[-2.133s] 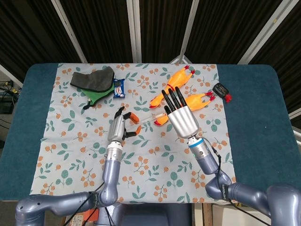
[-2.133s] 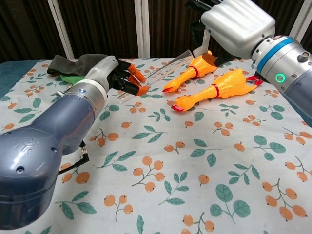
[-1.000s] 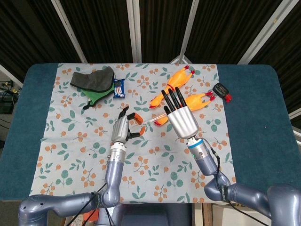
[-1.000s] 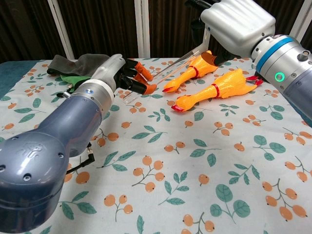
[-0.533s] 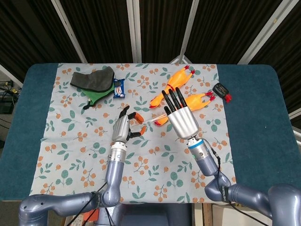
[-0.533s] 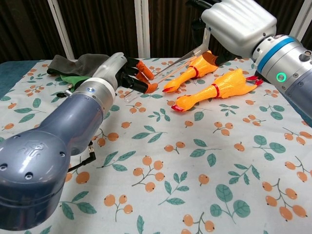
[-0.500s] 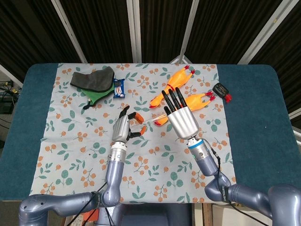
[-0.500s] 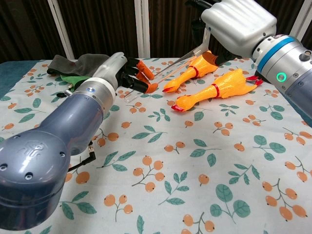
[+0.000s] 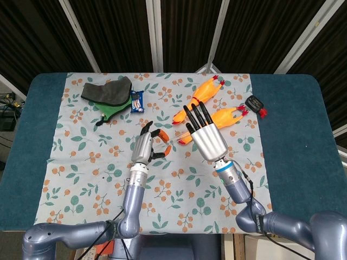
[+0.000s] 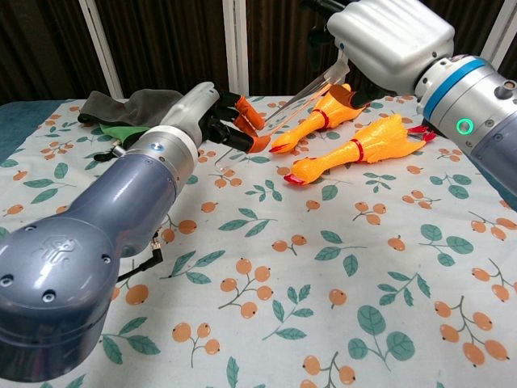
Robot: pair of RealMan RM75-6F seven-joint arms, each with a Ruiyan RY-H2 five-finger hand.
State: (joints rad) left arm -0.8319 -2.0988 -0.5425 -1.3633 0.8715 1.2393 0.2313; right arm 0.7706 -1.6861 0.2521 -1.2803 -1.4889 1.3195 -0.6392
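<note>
- You'll find no text you can read anywhere here.
- The blue packet (image 9: 136, 101) beside the cloth (image 9: 107, 92) carries print, but it's too small for you to make out.

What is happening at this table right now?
Two robot arms work over a flowered tablecloth. The left hand, its fingertips orange, is at one end of a clear plastic rod; the right hand is raised at the other end, above two orange rubber chickens. Whether either hand actually grips the rod is unclear. A grey and green cloth and a small blue packet lie further back.
</note>
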